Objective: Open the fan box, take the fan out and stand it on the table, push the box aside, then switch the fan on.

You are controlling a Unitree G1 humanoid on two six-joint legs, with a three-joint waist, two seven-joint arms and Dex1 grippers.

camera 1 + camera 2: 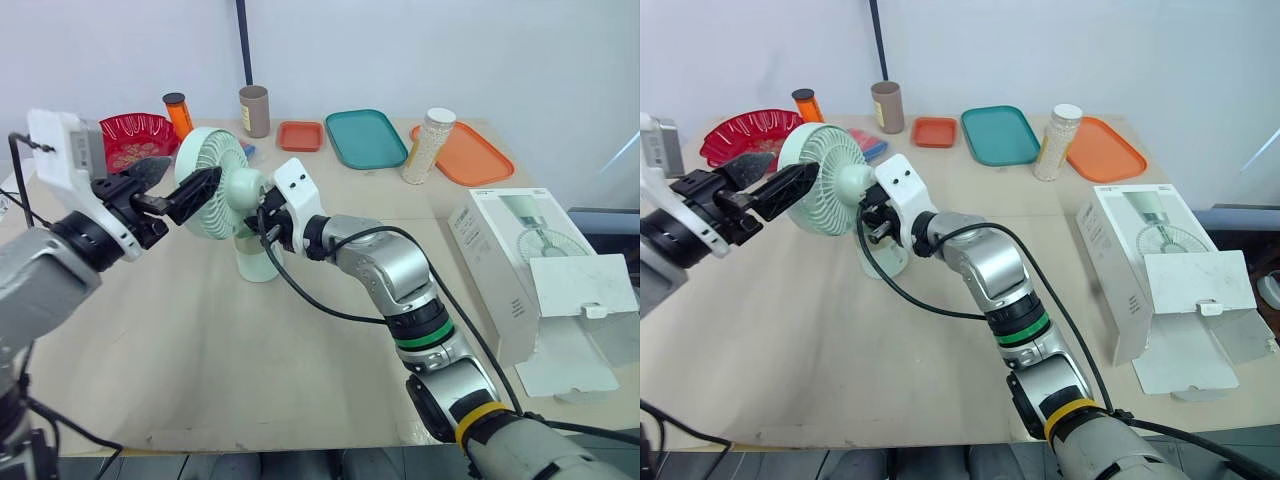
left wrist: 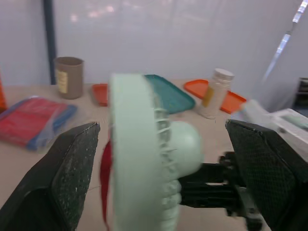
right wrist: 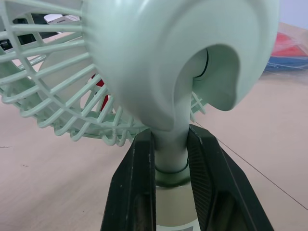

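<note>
A pale wooden table (image 1: 200, 360) runs up to a plain white wall, and you have the mint-green fan (image 1: 215, 165) standing upright on its base at about 10 o'clock from the table's middle. Your right gripper (image 1: 260, 218) is clamped on the fan's neck just under the motor housing, its black fingers (image 3: 137, 163) pressed against either side of the stem. Your left gripper (image 2: 162, 127) is spread wide around the fan's head, with one finger (image 2: 72, 168) on the grille side and the other behind the housing, each with a gap to the fan. The white fan box (image 1: 500, 260) lies at 3 o'clock from the fan, well apart from it near the table's right edge, with its flap (image 1: 590, 285) hanging open. Along the far edge, a red bowl (image 1: 130, 138) sits at 10 o'clock from the fan, an orange bottle (image 1: 178, 112) at 11, a brown tube (image 1: 254, 110) at 12, and a teal tray (image 1: 365, 138) at 2 o'clock
</note>
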